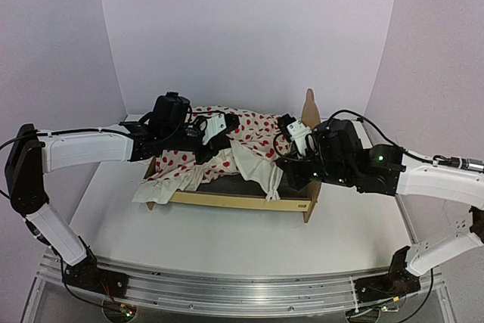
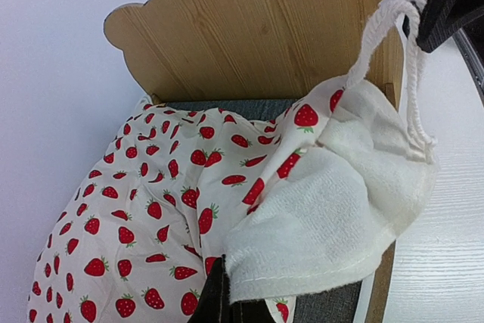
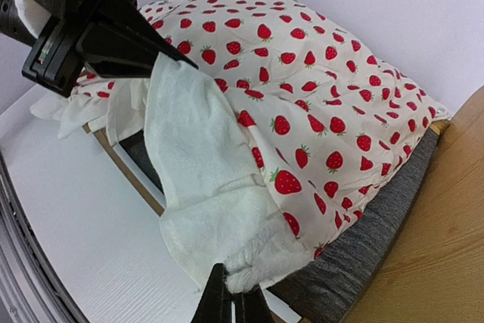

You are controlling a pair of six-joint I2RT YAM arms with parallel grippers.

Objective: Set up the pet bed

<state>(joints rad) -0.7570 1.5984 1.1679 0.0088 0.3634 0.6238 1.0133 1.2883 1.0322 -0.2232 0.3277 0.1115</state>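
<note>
Your left fingers (image 2: 215, 302) were clenched on the white underside of the strawberry-print blanket (image 2: 151, 209). Your right fingers (image 3: 215, 305) were pinched shut on the white cord (image 2: 378, 35) at its turned-back corner. The blanket lay bunched over the bed (image 1: 234, 200), hiding most of the grey base, and the bed sat on the white surface (image 1: 227, 247) between your two arms, its wavy headboard (image 2: 257, 28) standing upright at the right end.
</note>
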